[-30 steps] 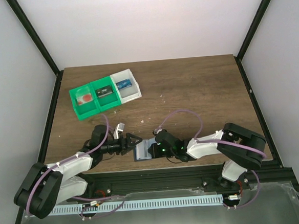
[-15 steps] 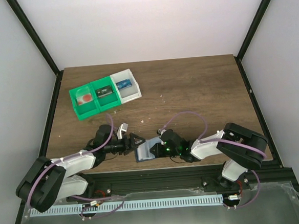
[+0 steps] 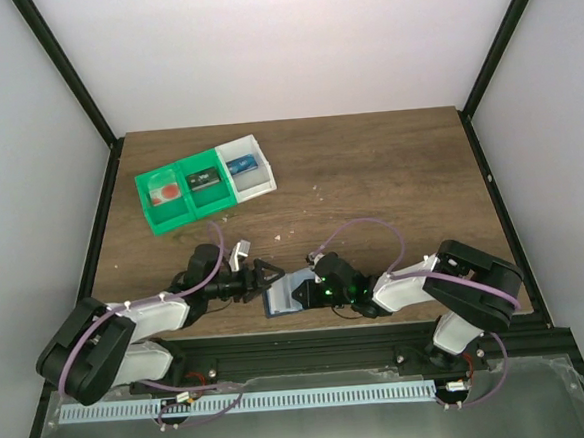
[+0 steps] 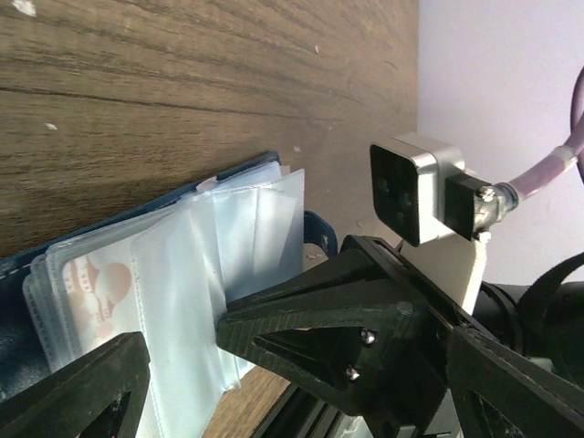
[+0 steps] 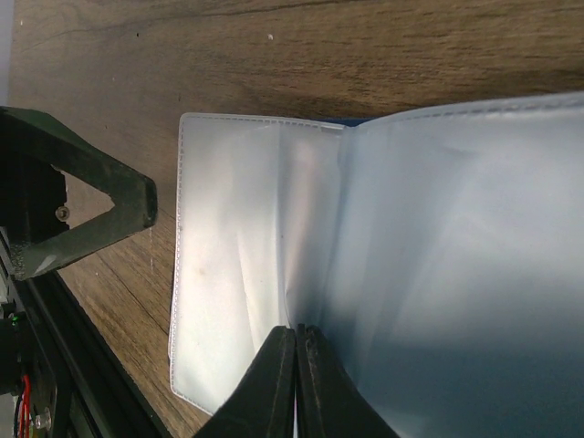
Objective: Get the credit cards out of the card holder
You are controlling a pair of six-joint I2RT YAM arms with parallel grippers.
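Blue card holder (image 3: 280, 296) lies open on wood table (image 3: 389, 172), nr the front edge, betw. the two tools. R gripper (image 3: 297, 293): tips pressed together, pinching a clear sleeve (image 5: 237, 246) of the holder. L gripper (image 3: 264, 283): jaws spread wide, just beside holder's left edge. One card (image 4: 91, 292) sits in a sleeve.

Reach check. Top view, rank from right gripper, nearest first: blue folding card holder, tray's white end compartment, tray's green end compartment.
1. Blue folding card holder, pinched by right gripper.
2. White end compartment, back left.
3. Green end compartment, further left.
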